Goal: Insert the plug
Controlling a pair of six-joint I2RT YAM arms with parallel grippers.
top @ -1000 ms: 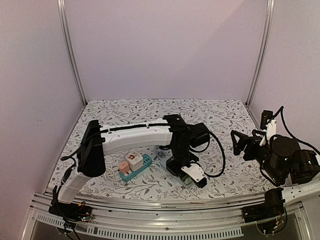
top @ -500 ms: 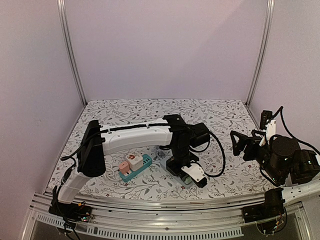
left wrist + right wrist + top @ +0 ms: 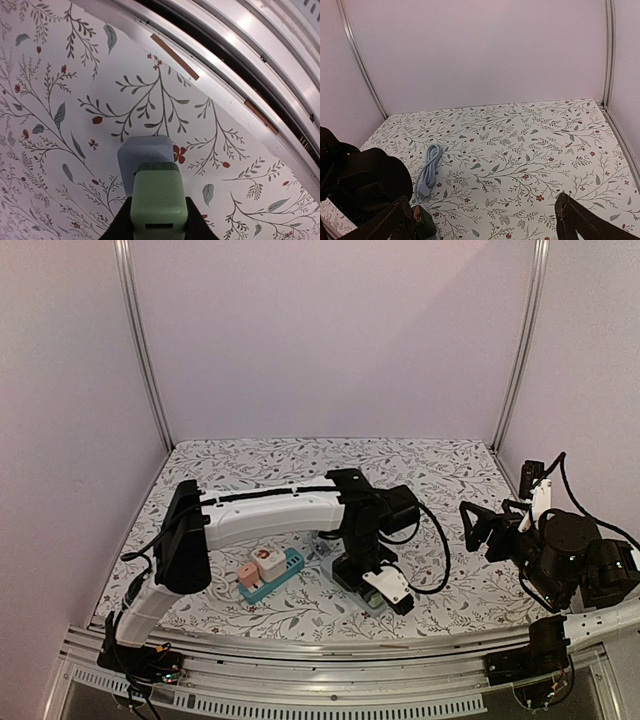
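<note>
Plug (image 3: 156, 200), green, is clamped in my left pincer (image 3: 156, 223) over the grey socket block (image 3: 145, 150); I'd press straight, untilted. Right pincer (image 3: 480, 225) gapes wide.

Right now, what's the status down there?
Left pincer shut on green plug. Plug tip at pale blue block. Right pincer open, empty. Nothing seen blocking.

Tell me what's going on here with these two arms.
The left pincer is shut on a green plug, holding it at a pale grey block. The pictures don't show whether the plug is seated. The right pincer hangs open off to the side, holding nothing. A teal strip lies nearby.
</note>
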